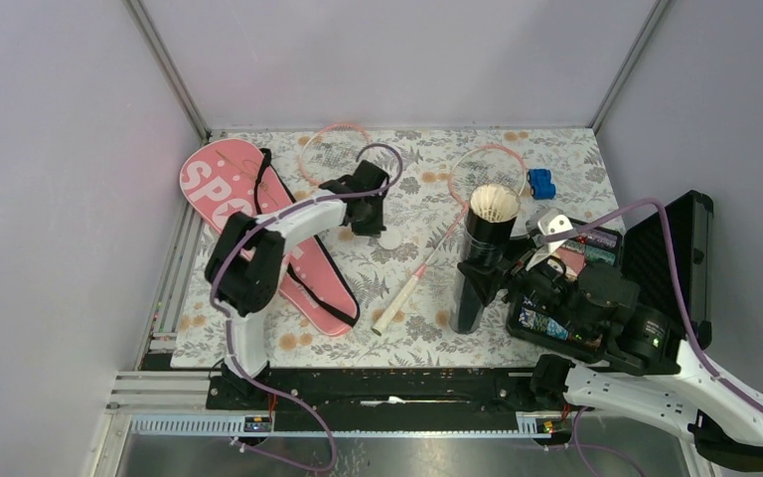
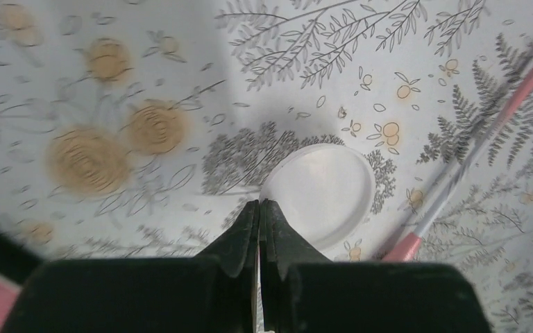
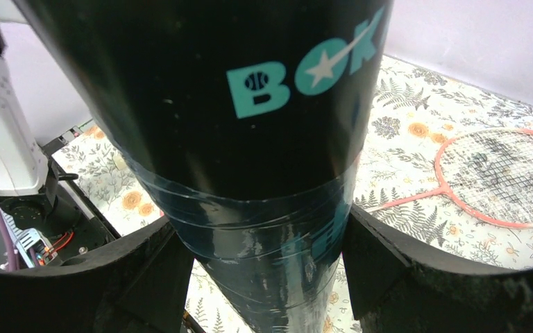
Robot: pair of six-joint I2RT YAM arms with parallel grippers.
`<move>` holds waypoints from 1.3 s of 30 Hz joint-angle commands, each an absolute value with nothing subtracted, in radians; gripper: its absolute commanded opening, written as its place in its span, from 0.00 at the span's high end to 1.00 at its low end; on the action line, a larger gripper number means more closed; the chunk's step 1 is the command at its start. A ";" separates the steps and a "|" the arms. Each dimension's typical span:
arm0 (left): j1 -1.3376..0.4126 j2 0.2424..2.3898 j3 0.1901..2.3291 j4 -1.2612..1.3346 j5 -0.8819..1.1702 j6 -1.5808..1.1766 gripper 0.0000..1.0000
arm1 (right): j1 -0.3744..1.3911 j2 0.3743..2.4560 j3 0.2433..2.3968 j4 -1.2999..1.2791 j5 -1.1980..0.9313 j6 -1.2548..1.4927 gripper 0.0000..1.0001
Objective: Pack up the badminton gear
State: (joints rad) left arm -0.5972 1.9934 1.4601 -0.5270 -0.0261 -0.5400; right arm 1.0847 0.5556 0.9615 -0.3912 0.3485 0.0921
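The black tube (image 1: 489, 238) stands upright near the bench's (image 1: 288, 343) right side, its long axis vertical and its open mouth up, with white shuttlecocks (image 1: 495, 204) showing in the top. The right end effector (image 3: 271, 277) grasps it around the upper body, a finger pressed on each side. The teal print on the tube reads "BOK", with a star cutting through the letters.

The pink bag (image 1: 221, 179) lies flat by the left edge, its long axis running from the far left corner toward the near middle. The white letters "SPO" can be read at its far end.

One racket (image 1: 397, 298) lies slantwise in the middle, head toward the far right, cream handle toward the near edge. The second racket's head (image 1: 330, 149) lies at the far edge, partly behind the left arm.

The left end effector (image 2: 259, 208) is clenched, its tips at the rim of a round white lid (image 2: 323, 194) lying flat on the bench.
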 commanded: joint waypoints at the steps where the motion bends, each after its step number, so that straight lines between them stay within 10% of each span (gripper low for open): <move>1: -0.565 1.803 1.394 -0.452 -0.027 -0.532 1.00 | 1.089 0.581 0.977 -0.338 0.371 0.095 0.73; 21: -0.491 1.100 1.331 -0.593 0.267 -0.471 1.00 | 1.089 0.863 1.102 -0.405 0.364 -0.497 0.67; 39: -0.509 0.913 1.357 -0.572 0.542 -0.562 1.00 | 1.089 0.930 1.060 -0.379 0.373 -0.629 0.67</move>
State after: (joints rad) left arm -0.5026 0.9112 1.3334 -0.6296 0.4644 -0.5186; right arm 1.0847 0.9188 1.0458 -0.4435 0.3405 -0.5838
